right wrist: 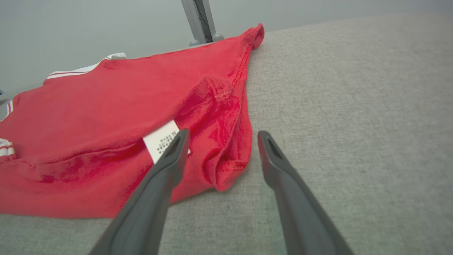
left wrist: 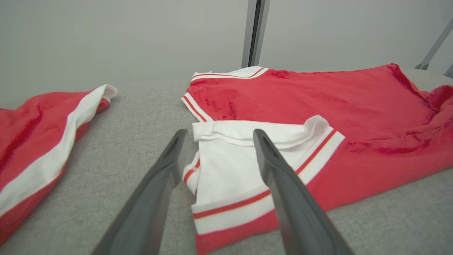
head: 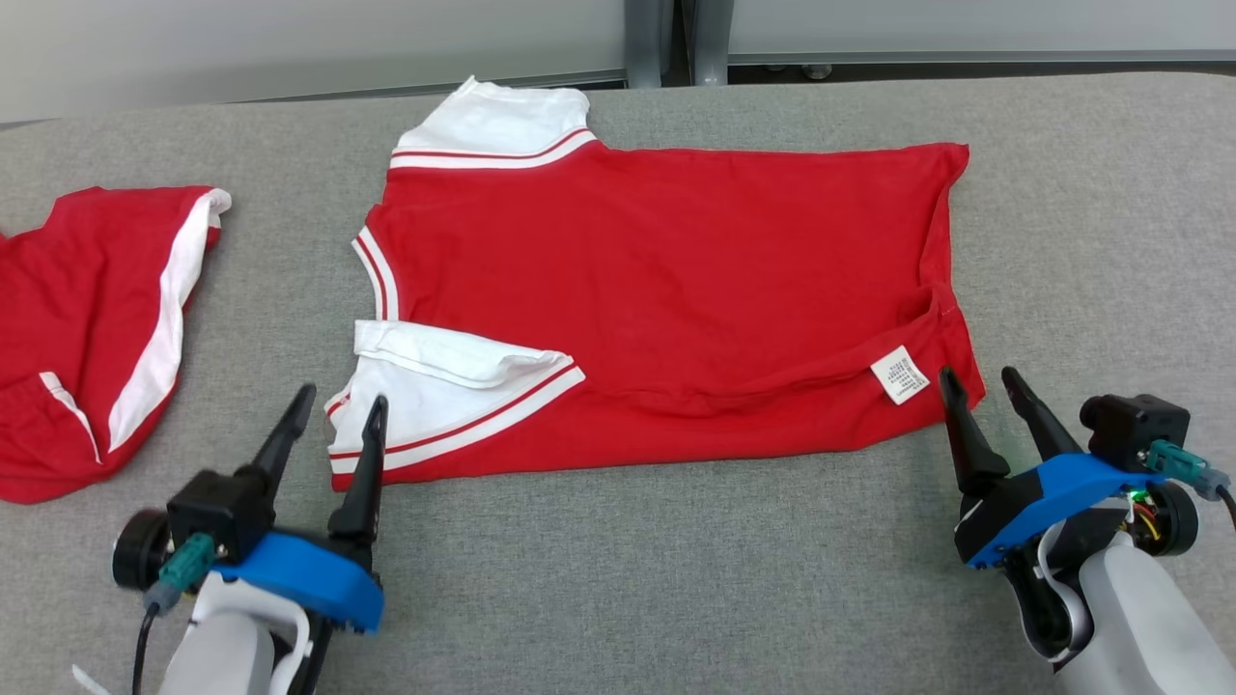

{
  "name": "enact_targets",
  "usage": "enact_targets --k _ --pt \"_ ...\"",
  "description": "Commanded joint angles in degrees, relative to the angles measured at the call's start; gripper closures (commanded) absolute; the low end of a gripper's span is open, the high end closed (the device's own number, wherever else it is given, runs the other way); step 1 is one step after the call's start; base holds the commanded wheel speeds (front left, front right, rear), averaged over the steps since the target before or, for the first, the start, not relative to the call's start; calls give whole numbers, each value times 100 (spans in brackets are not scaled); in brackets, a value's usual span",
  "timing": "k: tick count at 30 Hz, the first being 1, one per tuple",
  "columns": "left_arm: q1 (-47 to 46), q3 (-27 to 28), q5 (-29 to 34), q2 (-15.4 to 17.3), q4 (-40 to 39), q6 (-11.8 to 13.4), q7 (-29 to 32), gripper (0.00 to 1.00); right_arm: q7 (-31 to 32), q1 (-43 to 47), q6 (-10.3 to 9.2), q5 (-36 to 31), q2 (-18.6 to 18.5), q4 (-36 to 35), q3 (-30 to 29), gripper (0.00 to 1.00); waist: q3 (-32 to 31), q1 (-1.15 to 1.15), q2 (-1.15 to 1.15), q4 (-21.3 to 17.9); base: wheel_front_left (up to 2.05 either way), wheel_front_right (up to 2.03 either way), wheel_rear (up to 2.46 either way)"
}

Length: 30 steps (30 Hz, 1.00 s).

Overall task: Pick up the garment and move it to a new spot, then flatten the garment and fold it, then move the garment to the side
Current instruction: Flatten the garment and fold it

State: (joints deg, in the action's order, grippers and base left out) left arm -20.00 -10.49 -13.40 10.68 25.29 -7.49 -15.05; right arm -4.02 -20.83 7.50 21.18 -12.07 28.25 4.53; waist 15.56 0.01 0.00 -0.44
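Note:
A red garment (head: pixel 666 280) with white, red-striped sleeves lies spread on the grey table, its near long edge folded over so a white care label (head: pixel 900 375) shows at the near right. My left gripper (head: pixel 340 403) is open just above the near white sleeve (left wrist: pixel 226 166), at the shirt's near left corner, holding nothing. Over at the near right corner (right wrist: pixel 226 170) by the label, my right gripper (head: pixel 977 378) also stands open with nothing in it. In both wrist views the fingers straddle cloth that lies loose on the table.
A second red garment (head: pixel 87 328) with a white stripe lies bunched at the table's left edge. The grey cloth-covered table (head: pixel 657 579) has free room in front of and to the right of the shirt. Metal posts (head: pixel 666 39) stand behind the far edge.

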Motion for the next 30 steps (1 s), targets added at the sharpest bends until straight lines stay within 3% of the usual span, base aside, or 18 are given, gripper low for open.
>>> enact_targets --k 1,19,20,21,22,23,24,30 --pt "149 33 0 14 39 5 -18 0 34 81 -2 -25 -25 32 25 0 -11 -1 0 22 0 0 0" --pt "-80 -333 -353 0 987 5 -17 0 31 -340 -2 -215 128 813 197 0 152 -1 0 33 0 0 0" --pt "-114 -343 -369 0 1002 5 -17 0 30 -374 -2 -206 137 862 218 3 154 -1 0 35 0 0 0" --pt "-141 -358 -381 -7 1016 5 -17 0 20 -403 -2 -191 144 912 235 51 152 -1 0 42 0 0 0" --pt "-159 -373 -406 -14 1034 5 -17 28 8 -421 -2 -174 149 959 255 71 146 -1 0 47 0 0 0" --pt "-177 -389 -423 -13 1055 5 -17 73 -13 -437 -2 -149 154 1002 281 99 134 -1 0 53 0 0 0" --pt "-203 -409 -424 -15 1047 5 -17 100 -38 -446 -2 -133 153 1034 304 100 115 -1 0 58 0 0 0" --pt "-14 -407 -513 -44 957 5 -18 100 -292 -310 -2 10 82 1180 315 100 -160 -1 0 97 0 0 0"
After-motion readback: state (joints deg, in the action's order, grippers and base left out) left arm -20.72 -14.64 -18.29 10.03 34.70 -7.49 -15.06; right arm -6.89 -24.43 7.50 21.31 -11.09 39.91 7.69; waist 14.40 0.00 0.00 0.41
